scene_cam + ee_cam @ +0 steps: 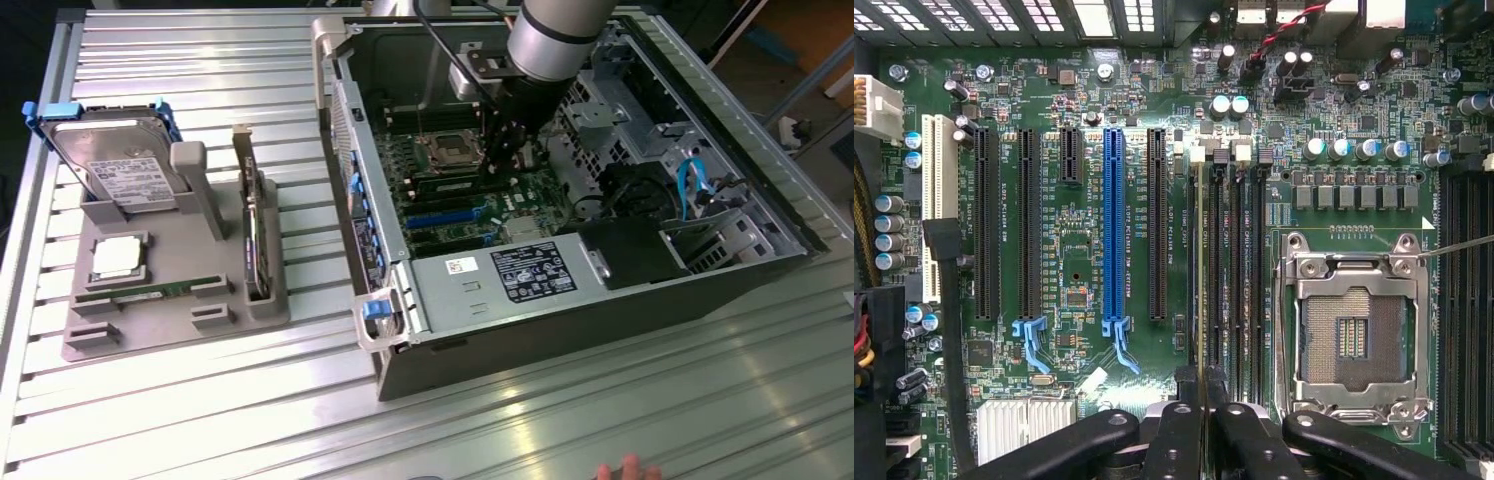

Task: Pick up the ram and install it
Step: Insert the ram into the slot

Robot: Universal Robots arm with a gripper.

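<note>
Your end effector [1201, 405] is clamped on the ram [1201, 300], edge-on over the memory slots [1238, 270] inside the case [344, 150], at the bench's [200, 400] 1 o'clock. Pickup is done, seating looks unfinished.

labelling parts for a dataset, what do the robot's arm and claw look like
The arm is a thick silver-grey cylinder with a black band, and below it comes a black wrist section. Black cables run beside it. The claw is black, built of rounded link bars with round pivot joints.
</note>
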